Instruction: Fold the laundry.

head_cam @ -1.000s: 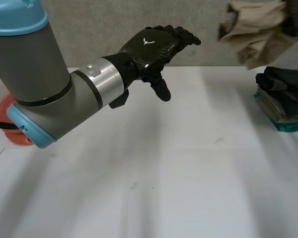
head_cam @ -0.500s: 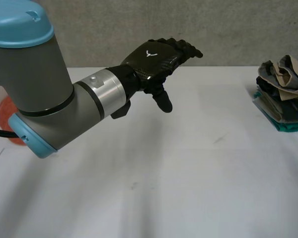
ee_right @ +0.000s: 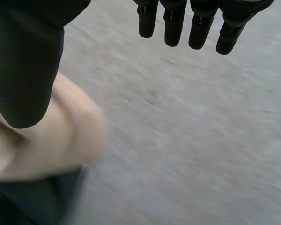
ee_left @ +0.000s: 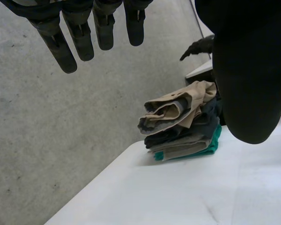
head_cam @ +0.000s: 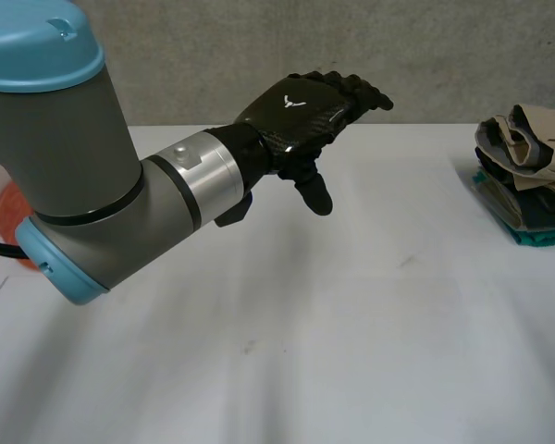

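Note:
A stack of folded laundry [head_cam: 527,199] sits at the table's far right edge, with a teal piece at the bottom and dark pieces above. A loosely folded tan garment [head_cam: 535,139] lies on top of it. The left wrist view has the same stack [ee_left: 187,140] and tan garment [ee_left: 175,108] beyond my left hand's fingertips. My left hand [head_cam: 296,106] hovers open above the table's middle, its fingers [ee_left: 79,37] straight, well apart from the stack. My right hand [ee_right: 23,61] is open, its fingers [ee_right: 201,23] straight, with tan cloth [ee_right: 61,145] and dark cloth [ee_right: 33,197] just beneath its thumb.
The white table [head_cam: 351,351] stretches bare between my left arm and the stack. An orange object [head_cam: 12,217] shows behind my left arm at the table's left side. A grey wall [head_cam: 213,55] runs behind the table.
The tan garment, held up at the upper right a second ago, has come down onto the stack and been let go. My left hand drifted slightly right.

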`<state>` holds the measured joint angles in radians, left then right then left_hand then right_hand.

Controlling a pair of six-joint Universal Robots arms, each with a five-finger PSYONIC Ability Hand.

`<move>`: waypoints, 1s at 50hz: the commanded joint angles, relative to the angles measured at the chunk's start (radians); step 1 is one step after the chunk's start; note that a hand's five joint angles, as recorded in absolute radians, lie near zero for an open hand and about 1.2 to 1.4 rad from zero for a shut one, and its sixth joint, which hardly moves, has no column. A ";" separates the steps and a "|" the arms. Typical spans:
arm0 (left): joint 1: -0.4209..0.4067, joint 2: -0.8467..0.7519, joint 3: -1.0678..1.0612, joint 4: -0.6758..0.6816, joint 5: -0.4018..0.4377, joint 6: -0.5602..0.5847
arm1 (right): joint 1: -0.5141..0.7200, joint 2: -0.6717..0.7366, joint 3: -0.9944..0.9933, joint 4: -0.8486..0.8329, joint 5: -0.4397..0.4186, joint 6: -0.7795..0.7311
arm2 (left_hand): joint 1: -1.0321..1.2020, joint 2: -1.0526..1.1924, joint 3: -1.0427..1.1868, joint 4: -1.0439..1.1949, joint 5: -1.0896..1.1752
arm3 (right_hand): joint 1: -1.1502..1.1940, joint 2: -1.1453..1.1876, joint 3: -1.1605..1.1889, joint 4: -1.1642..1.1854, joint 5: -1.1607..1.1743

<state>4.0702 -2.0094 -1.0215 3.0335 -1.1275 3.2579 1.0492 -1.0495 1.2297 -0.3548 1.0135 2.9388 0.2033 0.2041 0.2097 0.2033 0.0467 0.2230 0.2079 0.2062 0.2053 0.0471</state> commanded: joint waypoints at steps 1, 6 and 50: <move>-0.014 0.035 0.004 0.018 0.000 -0.006 | -0.040 -0.083 -0.029 0.045 0.184 -0.249 | 0.010 0.009 0.004 0.010 -0.008 | -0.048 -0.033 -0.032 -0.031 -0.047; -0.001 0.086 0.029 0.070 -0.054 -0.053 | 0.119 -0.135 -0.019 -0.016 0.197 -0.261 | 0.072 0.071 0.065 0.072 0.054 | -0.048 -0.033 -0.032 -0.031 -0.047; 0.719 -0.519 0.058 0.372 -0.402 0.798 | 0.719 -0.196 0.522 0.031 0.108 -0.425 | 1.193 1.192 1.187 1.193 1.175 | -0.048 -0.033 -0.032 -0.031 -0.047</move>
<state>4.8395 -2.5943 -0.9464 3.3616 -1.4893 4.0819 1.7755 -1.2454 1.7436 -0.3179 1.1232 2.5109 0.8380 0.9721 0.9671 0.9591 0.7462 0.2230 0.2079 0.2022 0.2053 0.0467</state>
